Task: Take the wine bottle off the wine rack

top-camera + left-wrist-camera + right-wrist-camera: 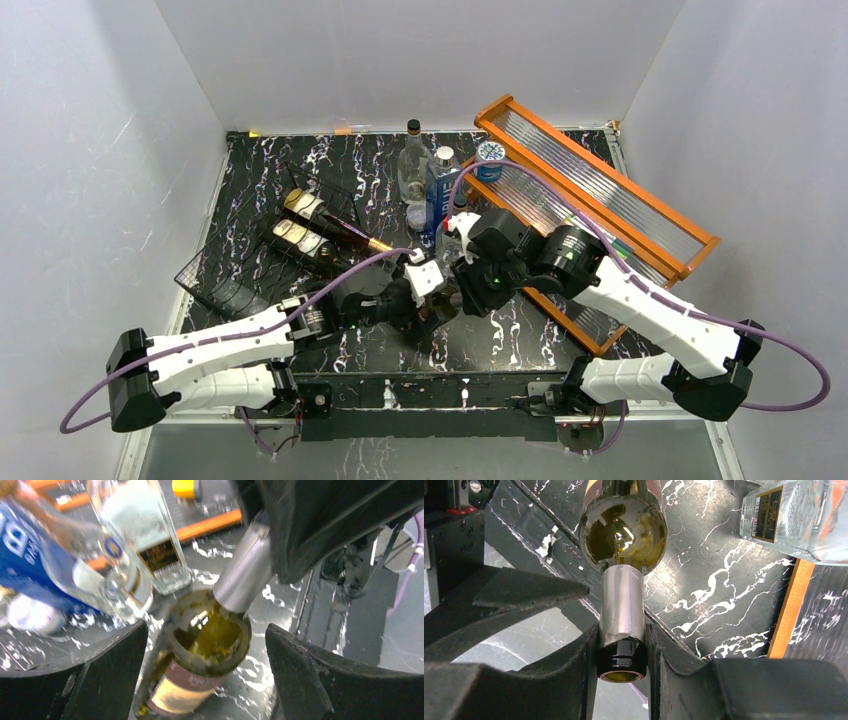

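Marbled table (520, 325); right tool (622, 650) clamped on wine bottle (623, 525), left tool (207, 675) apart; glassware (145, 535) close.

Wine bottle (622, 535): olive-green glass, silver foil neck, maroon-and-cream label. Tabletop (704, 580): black, white veining. Wine rack (225, 285): black wire. Shelf (600, 190): orange frame, ribbed clear panels.

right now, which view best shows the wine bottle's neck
Right wrist view: the right gripper is shut on the foil neck of the wine bottle. Left wrist view shows its shoulder and label, framed by the open left gripper. Top view mostly hides it.
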